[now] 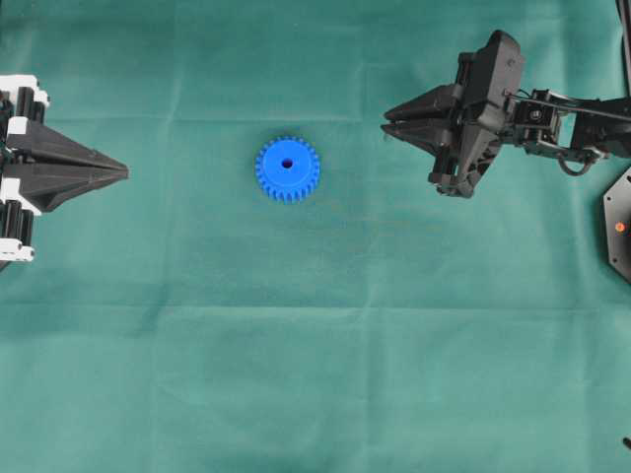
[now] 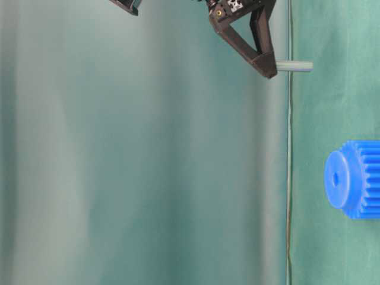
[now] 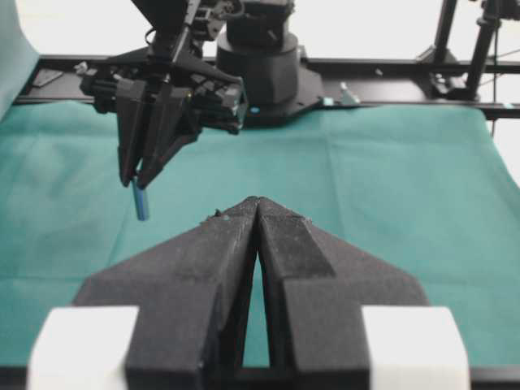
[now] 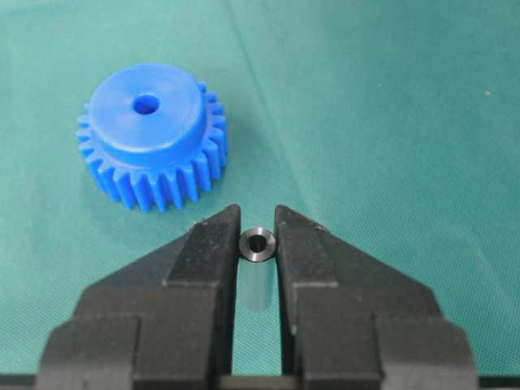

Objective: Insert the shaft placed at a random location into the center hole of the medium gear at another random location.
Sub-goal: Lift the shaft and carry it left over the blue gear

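The blue medium gear lies flat on the green cloth, its center hole facing up. It also shows in the table-level view and the right wrist view, where the center hole is open. My right gripper hangs above the cloth to the right of the gear, shut on the shaft. The shaft points down from the fingertips, apart from the gear. My left gripper is shut and empty at the left edge, its tips together.
The green cloth covers the whole table. The right arm's black base sits at the right edge. A black frame rail runs along the far side in the left wrist view.
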